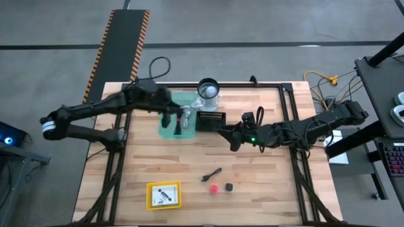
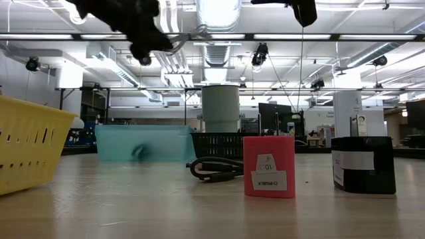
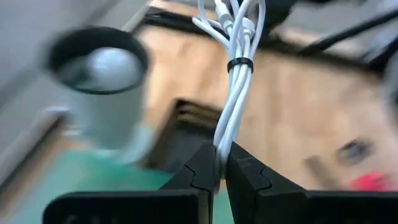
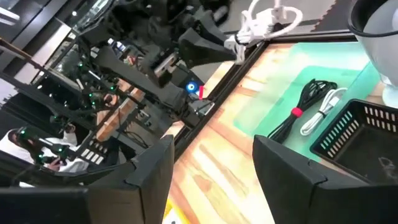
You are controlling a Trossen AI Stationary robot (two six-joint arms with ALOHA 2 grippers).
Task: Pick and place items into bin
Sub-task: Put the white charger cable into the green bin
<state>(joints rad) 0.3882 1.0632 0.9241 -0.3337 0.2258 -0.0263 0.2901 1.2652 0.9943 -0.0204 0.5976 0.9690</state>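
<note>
My left gripper (image 3: 219,163): fingers pressed together on a bundled white cable (image 3: 236,81) tied with a dark band; it hangs over the teal translucent tray (image 1: 169,123) at the far left-centre of the table.
My right gripper (image 4: 211,168): fingers about half open with nothing between them; it hovers right of centre, just near of the black mesh basket (image 1: 211,119).
Wooden table (image 1: 189,164): pale planks, dark frame at the far edge.
Teal tray contents: in the right wrist view, a black cable with a red tie (image 4: 297,112) and a second white cable (image 4: 321,112) lie side by side in it.
Black mesh basket: just right of the teal tray, touching or nearly so.
White cylindrical cup (image 1: 209,92): dark rim, on the far side of the basket.
Yellow square plastic bin (image 1: 164,195): near left, holding a white card with dark print.
Small black coiled cable (image 1: 213,174): loose on the table, near centre.
Small red item (image 1: 214,188): near of that cable.
Small black cube (image 1: 228,186): just right of the red item, apart from it.
</note>
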